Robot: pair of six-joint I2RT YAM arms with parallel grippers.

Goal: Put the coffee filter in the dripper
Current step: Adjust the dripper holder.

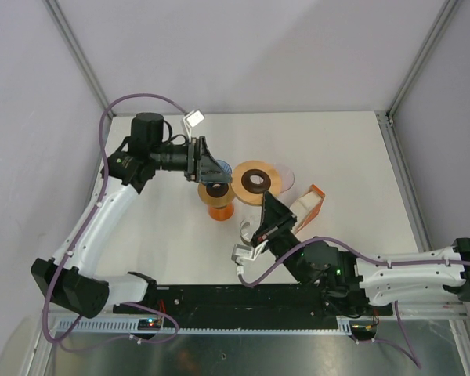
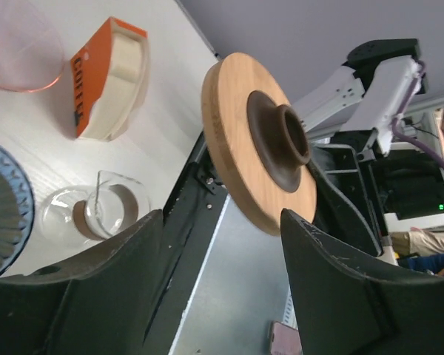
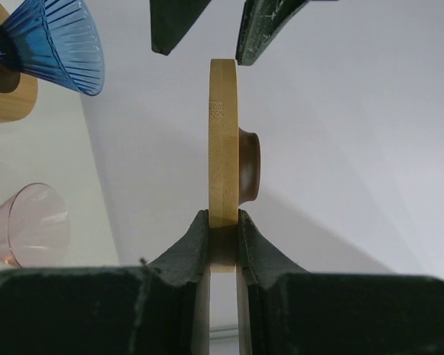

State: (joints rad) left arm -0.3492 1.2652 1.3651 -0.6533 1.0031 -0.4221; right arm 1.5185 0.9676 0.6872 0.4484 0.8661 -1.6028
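Note:
A stack of white coffee filters [image 2: 122, 81] sits in an orange holder [image 1: 312, 202] right of centre. The blue ribbed dripper [image 3: 55, 44] stands beside my left gripper; it also shows in the top view [image 1: 223, 168] and at the left edge of the left wrist view [image 2: 4, 214]. My right gripper [image 3: 223, 225] is shut on the rim of a wooden disc with a dark centre hub [image 1: 254, 182], holding it flat above the table. My left gripper [image 2: 222, 281] is open and empty, its fingers [image 3: 177, 22] just beyond the disc's far edge.
A pink glass cone [image 1: 286, 178] lies behind the disc. A clear glass piece [image 1: 247, 233] lies near the front. An orange cup [image 1: 218, 207] stands under the left gripper. The black base rail [image 1: 243, 299] runs along the near edge.

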